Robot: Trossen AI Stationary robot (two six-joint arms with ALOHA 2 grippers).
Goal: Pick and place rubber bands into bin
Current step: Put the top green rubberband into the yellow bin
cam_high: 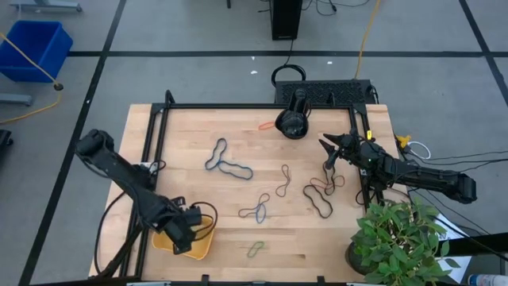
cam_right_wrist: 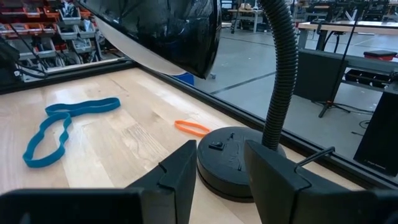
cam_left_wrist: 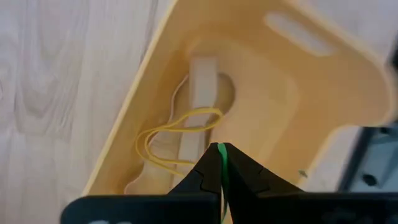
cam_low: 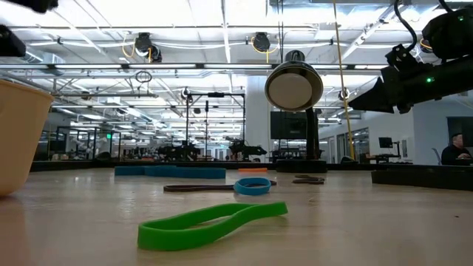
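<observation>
My left gripper hangs over the orange-yellow bin at the table's near left, pointing down into it, shut on a green rubber band. A yellow band lies on the bin's floor. Several loose bands lie on the wood: blue, brown, black, green and orange. My right gripper waits open at the far right, level, beside the lamp base. My left gripper pinches the green band between its two fingertips, where it shows as a thin green strip in the slit between them. The fingers point down from above the bin. The fingers hide the rest of the band.
A black gooseneck lamp stands at the table's far middle. A potted plant fills the near right corner. A black frame rail runs along the far edge. In the low view the green band lies nearest, the bin's wall at the left.
</observation>
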